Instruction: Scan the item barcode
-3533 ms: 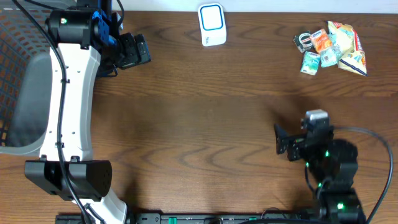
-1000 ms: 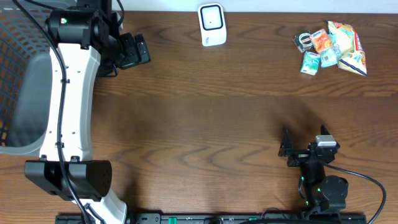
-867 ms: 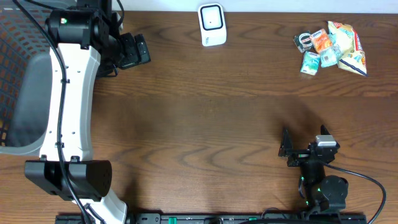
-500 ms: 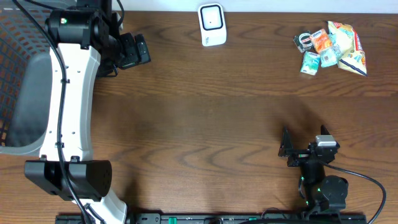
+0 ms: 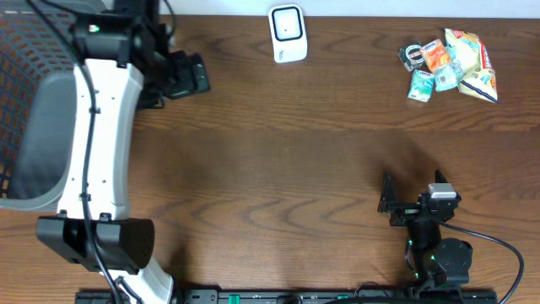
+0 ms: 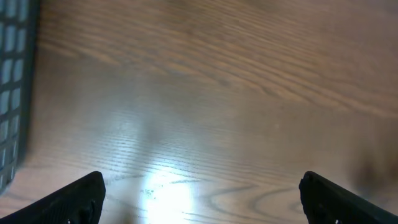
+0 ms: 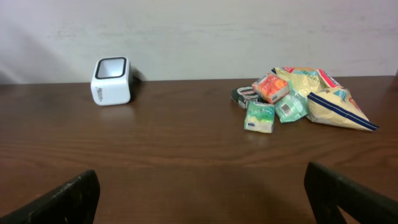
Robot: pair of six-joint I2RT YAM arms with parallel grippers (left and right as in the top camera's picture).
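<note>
Right wrist view faces the scanner (image 7: 112, 81) and snack packets (image 7: 298, 99) at the far edge; left wrist sees only tabletop (image 6: 217, 93) and basket (image 6: 12, 93) mesh. The left gripper (image 5: 194, 74) and right gripper (image 5: 386, 196) gape empty.

Open bench (image 5: 287, 160) in the middle; scanner (image 5: 288, 34) and snack pile (image 5: 449, 63) line the far edge; basket (image 5: 17, 51) walls off the left side.

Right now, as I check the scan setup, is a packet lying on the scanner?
No, the scanner has a bare top, and the packets lie in a pile well apart from it.
</note>
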